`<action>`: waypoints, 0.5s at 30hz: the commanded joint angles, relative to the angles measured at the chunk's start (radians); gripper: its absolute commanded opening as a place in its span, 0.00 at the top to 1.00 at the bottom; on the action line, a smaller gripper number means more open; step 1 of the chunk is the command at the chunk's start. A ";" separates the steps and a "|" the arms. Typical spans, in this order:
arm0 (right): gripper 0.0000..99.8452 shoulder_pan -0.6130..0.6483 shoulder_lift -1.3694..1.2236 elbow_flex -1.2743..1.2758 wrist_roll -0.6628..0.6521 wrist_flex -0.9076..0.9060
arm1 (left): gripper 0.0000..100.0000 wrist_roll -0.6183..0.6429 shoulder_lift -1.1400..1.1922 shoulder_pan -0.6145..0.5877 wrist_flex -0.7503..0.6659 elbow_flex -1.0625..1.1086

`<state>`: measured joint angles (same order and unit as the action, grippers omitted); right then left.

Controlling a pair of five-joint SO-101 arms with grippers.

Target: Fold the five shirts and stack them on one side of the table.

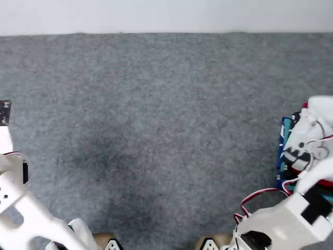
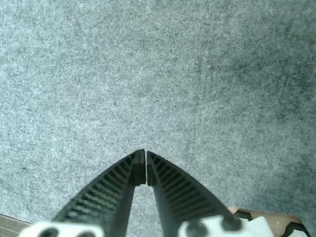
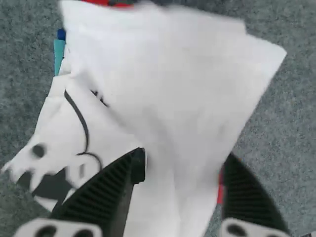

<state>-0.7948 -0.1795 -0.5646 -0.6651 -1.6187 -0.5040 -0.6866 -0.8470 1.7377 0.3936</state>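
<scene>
Right gripper [image 3: 183,157], jaws apart, over white shirt [image 3: 163,74] (black print [image 3: 49,186], illegible).

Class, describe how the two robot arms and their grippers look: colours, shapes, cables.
The left arm and right arm are white plastic. The left gripper and right gripper have black, ribbed, tapering fingers. Red cables loop beside the right arm.

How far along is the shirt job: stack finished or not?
Mostly done, it seems: a stack with teal, blue and red layers sits at one side of the table. In hand: the right gripper, fingers apart, straddles the white shirt on top, which lies rumpled. The left gripper is shut over the grey mat. Left: probably tidying that top shirt. I can't count five layers.
</scene>
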 commanded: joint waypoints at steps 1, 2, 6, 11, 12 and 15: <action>0.56 0.016 0.070 -0.098 0.026 -0.021 | 0.99 -0.008 -0.017 0.000 -0.009 -0.004; 0.57 0.028 0.085 -0.100 0.034 -0.027 | 0.99 -0.008 -0.017 0.000 -0.009 -0.004; 0.69 0.088 0.124 -0.098 0.034 -0.081 | 0.99 -0.008 -0.017 0.000 -0.008 -0.004; 0.99 0.131 0.079 -0.098 0.029 -0.131 | 0.99 -0.006 -0.021 0.000 -0.008 -0.004; 1.00 0.133 0.058 -0.098 0.031 -0.131 | 0.99 -0.006 -0.021 0.000 -0.008 -0.004; 0.94 0.137 -0.008 -0.098 0.035 -0.134 | 0.99 -0.006 -0.021 0.000 -0.006 -0.002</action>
<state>-0.6705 -0.1596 -0.6214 -0.6421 -1.7415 -0.5040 -0.6866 -0.8470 1.7377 0.3936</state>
